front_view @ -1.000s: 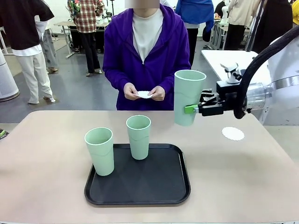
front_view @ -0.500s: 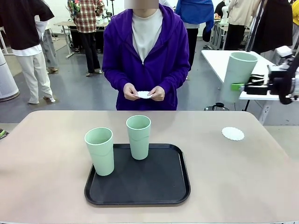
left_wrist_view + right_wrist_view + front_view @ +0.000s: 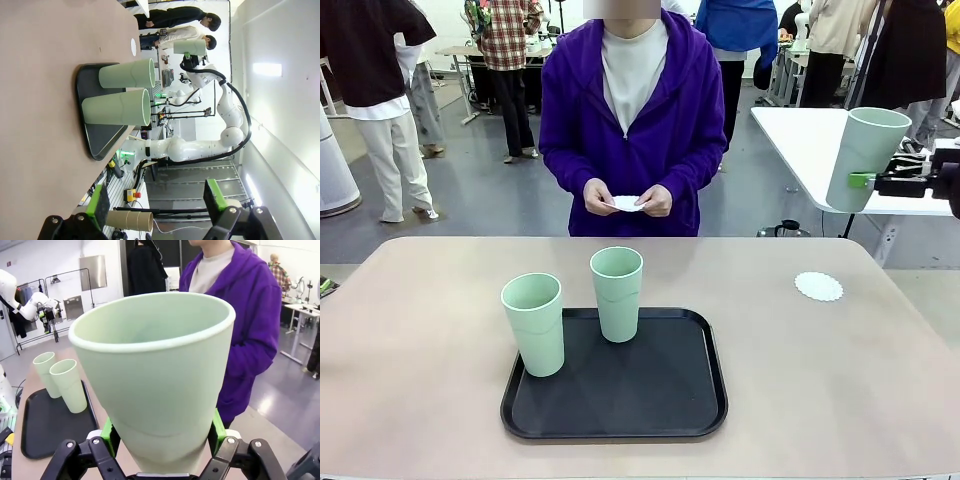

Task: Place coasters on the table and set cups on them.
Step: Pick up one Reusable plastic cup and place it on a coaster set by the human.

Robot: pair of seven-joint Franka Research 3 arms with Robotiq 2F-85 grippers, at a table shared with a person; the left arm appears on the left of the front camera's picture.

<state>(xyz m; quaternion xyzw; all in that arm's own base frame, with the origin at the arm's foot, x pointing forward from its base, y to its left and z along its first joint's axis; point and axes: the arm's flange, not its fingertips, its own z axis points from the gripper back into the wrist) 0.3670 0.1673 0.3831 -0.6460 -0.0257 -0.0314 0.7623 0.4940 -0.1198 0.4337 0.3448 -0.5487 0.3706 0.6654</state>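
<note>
High at the table's (image 3: 820, 390) right side, the right hand (image 3: 861, 181) clamps a cup (image 3: 867, 150).

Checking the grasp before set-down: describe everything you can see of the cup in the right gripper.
The cup is a tall, tapered, pale mint-green tumbler, matte plastic by its look, handleless, with a rounded rim; nothing shows inside. The right gripper is shut on its lower part, green-padded fingers pressing opposite sides. It hangs slightly tilted in the air, well above the table and the coaster.
</note>
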